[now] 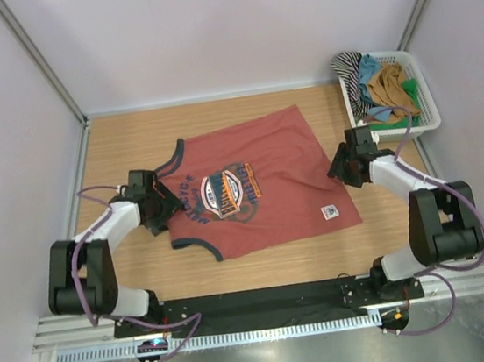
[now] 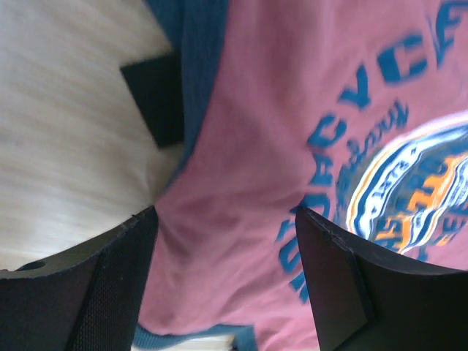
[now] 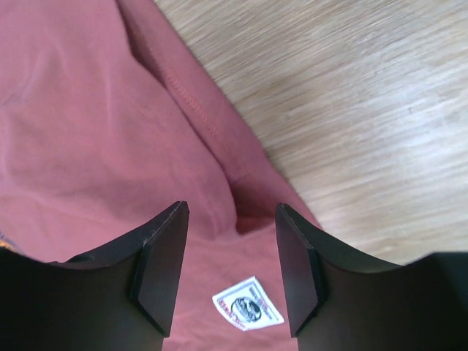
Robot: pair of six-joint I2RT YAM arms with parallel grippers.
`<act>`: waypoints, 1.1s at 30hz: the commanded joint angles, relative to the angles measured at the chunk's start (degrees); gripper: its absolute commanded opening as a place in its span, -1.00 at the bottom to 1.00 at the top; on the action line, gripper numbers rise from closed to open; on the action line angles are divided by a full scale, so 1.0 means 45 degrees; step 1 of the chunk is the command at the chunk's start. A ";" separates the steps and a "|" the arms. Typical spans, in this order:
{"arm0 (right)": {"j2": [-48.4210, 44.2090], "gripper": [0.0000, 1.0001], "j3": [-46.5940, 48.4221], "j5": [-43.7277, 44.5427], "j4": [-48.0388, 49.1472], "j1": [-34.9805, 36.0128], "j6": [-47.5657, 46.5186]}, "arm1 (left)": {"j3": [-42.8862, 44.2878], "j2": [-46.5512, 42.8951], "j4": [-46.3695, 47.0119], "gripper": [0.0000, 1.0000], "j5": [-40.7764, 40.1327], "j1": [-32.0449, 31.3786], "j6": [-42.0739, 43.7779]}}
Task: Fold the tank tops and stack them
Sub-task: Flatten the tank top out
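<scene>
A rust-red tank top (image 1: 268,178) with navy trim and a blue-orange chest print (image 1: 228,189) lies spread flat on the wooden table. My left gripper (image 1: 162,207) is open over its shoulder end; in the left wrist view (image 2: 225,216) red cloth (image 2: 241,146) and navy trim lie between the jaws. My right gripper (image 1: 343,167) is open at the hem end; in the right wrist view (image 3: 232,212) the hem edge (image 3: 219,139) and a white label (image 3: 247,307) lie between the jaws. An ochre-brown tank top (image 1: 392,83) lies in the basket.
A white basket (image 1: 406,132) stands at the back right with striped (image 1: 351,75), blue (image 1: 369,66) and green (image 1: 409,90) tops in it. Pale walls enclose the table on three sides. The arm bases sit on a black rail at the near edge.
</scene>
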 commanded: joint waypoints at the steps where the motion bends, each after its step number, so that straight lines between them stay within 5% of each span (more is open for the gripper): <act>1: 0.0839 0.13 0.0730 0.0246 0.0790 0.0183 -0.0044 | 0.0937 0.1274 0.1714 0.54 -0.0035 0.0690 0.0023; 7: 0.1973 0.07 0.1005 0.0500 0.1374 0.0593 0.0210 | 0.2889 0.4321 0.2323 0.36 0.1761 0.0947 0.0471; 12: 0.2579 -0.94 0.1141 0.1396 0.1513 0.0594 0.0620 | 0.5096 0.6041 0.1914 0.14 0.2153 0.0869 0.0745; 14: 0.2541 -0.98 0.1199 0.2119 0.1474 0.0613 0.0874 | 0.6423 0.6958 0.1427 0.13 0.2173 0.0791 0.0823; 21: 0.3144 -0.98 0.2193 0.3468 0.1025 0.0301 0.1285 | 0.9258 0.8290 -0.0428 0.16 0.1374 0.0517 0.1311; 30: 0.3029 -0.98 0.2431 0.2749 0.0966 -0.0168 0.1189 | 0.6293 0.4468 -0.0451 0.58 -0.1185 0.0536 0.1448; 31: 0.2893 -0.89 0.2353 0.2592 0.0966 -0.0168 0.1091 | 0.5865 0.4171 -0.0509 0.60 -0.1360 0.0536 0.1448; 32: 0.2737 -0.44 0.2275 0.2435 0.0946 -0.0168 0.0974 | 0.5687 0.3820 -0.0567 0.64 -0.1575 0.0536 0.1468; 33: 0.2329 -0.19 0.2139 0.2202 0.1004 -0.0129 0.0876 | 0.5511 0.3237 -0.0684 0.64 -0.1983 0.0556 0.1526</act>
